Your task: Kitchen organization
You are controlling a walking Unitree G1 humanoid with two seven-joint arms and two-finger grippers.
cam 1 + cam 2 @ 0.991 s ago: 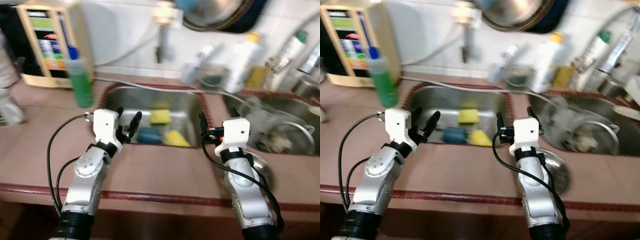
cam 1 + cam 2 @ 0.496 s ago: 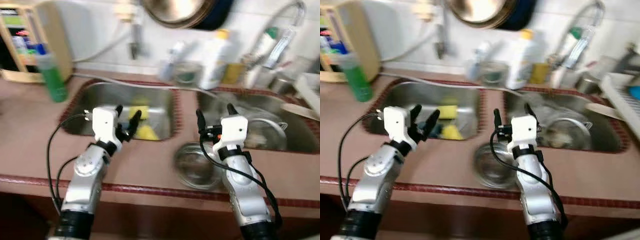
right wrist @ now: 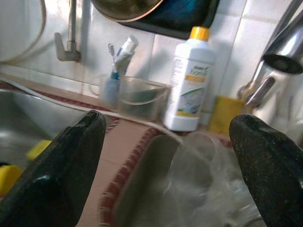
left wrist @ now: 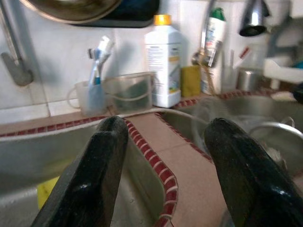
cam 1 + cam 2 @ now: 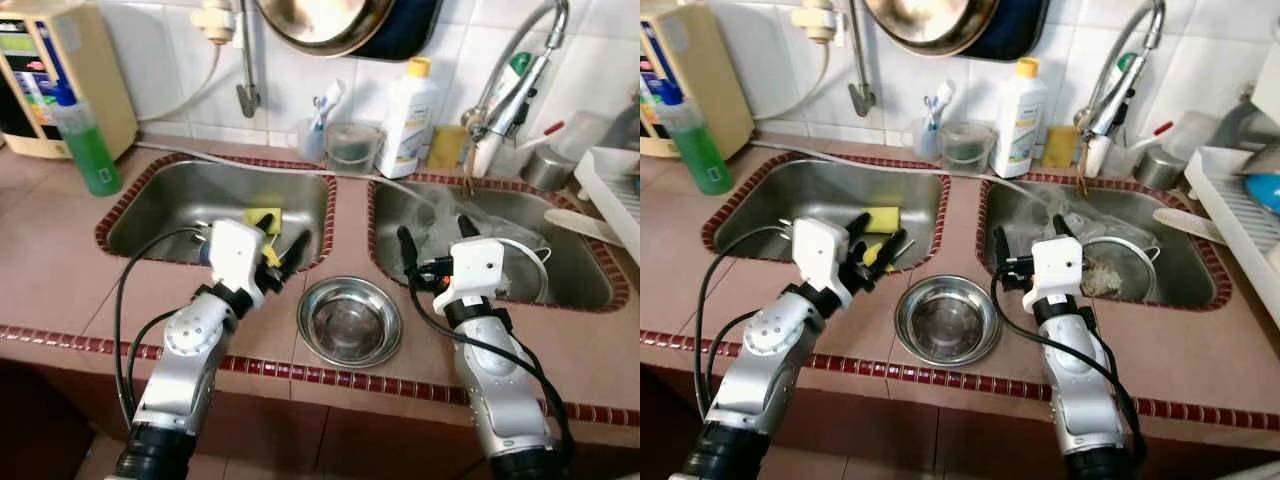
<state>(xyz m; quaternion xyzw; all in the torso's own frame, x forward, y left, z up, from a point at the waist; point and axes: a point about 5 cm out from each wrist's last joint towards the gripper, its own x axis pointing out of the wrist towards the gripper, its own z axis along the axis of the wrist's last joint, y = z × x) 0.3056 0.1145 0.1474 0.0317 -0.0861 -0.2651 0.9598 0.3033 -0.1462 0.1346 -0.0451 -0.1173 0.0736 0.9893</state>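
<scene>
A kitchen surface (image 5: 60, 280) of pinkish-brown tiles runs across the view, edged along its front with a band of small dark red tiles (image 5: 330, 375). Two steel sinks are set into it side by side, the left sink (image 5: 180, 200) and the right sink (image 5: 580, 275), each framed by the same red trim, with a strip of tile between them. Behind them rises a wall of white square tiles (image 5: 300, 85). A chrome tap (image 5: 515, 60) curves up over the right sink, and a thin pipe (image 5: 245, 60) hangs down the wall above the left one. Light is bright and even. Below the front edge the cabinet face (image 5: 60, 440) is dark reddish brown.
</scene>
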